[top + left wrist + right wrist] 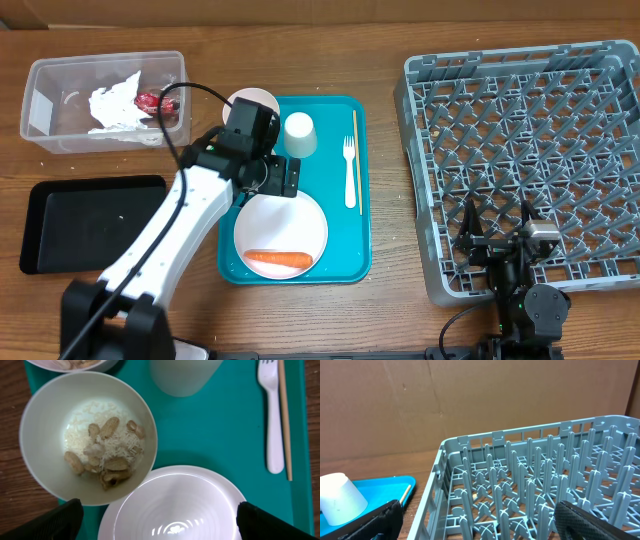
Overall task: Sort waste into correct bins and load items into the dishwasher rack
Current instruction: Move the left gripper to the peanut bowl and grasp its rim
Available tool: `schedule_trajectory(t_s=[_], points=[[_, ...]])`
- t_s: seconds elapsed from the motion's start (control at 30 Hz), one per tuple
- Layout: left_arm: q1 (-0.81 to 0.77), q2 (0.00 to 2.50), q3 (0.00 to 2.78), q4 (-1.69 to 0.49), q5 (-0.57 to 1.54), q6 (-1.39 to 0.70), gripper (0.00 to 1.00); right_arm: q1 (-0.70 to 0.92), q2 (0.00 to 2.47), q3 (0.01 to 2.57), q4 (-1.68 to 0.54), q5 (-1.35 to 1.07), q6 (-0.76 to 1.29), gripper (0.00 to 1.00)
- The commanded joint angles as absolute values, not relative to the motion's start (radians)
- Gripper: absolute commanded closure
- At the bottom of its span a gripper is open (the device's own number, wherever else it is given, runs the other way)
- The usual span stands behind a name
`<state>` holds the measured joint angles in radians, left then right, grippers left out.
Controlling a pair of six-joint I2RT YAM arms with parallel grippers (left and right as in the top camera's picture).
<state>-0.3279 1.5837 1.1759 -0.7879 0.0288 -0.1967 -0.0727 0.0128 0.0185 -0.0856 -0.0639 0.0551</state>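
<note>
Nut-like bits (109, 426) and white rice-like grains (75, 435) lie together in a small white bowl (45, 435), just up and left of the spot over which the left gripper (158, 510) hangs. The gripper's two black fingers (55, 522) stand wide apart at the lower corners of the wrist view and hold nothing. Between them shows the upper part of the white plate (175, 505), which is bare there. From overhead, the orange carrot (280, 258) lies across the plate's lower part. The bowl's rim and the plate's rim meet or nearly meet; which of the two it is cannot be told.

A second bowl (258, 100) sits above the first at the tray's upper left corner, partly hidden by the arm, and it also holds nut bits. To its right stands the pale cup (299, 134). Right of the cup lies the white fork (349, 170), tines toward the top, with the thin wooden stick (355, 140) just beside it and parallel. All of these rest on the teal tray (340, 265).

In the upper left of the overhead frame, the clear tub (45, 110) holds crumpled paper (115, 105) and a red wrapper (150, 101). The black tray (90, 222) lies below it.

The grey rack (530, 120) fills the right side. At its lower edge sits the right gripper (477, 507), fingers spread and empty.
</note>
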Motion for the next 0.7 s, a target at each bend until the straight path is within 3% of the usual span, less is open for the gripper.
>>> schedule_trajectory(t_s=[0.0,0.17,0.27,0.43,0.67], points=[[-0.331,1.658,1.199,-0.754,0.037,-0.209,0.0,-0.079,0.003,0.008,-0.08,-0.065,0.055,0.0],[-0.331,1.734,1.199,-0.692,-0.018,-0.21,0.0,-0.079,0.003,0.008,-0.08,-0.065,0.055,0.0],[-0.331,1.758,1.199,-0.677,-0.019,-0.21,0.12,-0.079,0.003,0.008,-0.08,-0.065,0.055,0.0],[-0.331,1.792,1.199,-0.659,-0.019,-0.21,0.2,-0.079,0.003,0.008,-0.08,-0.065,0.055,0.0],[-0.348,1.831,1.199,-0.655,-0.088,-0.206,0.19,-0.079,0.003,0.008,-0.08,-0.065,0.055,0.0]])
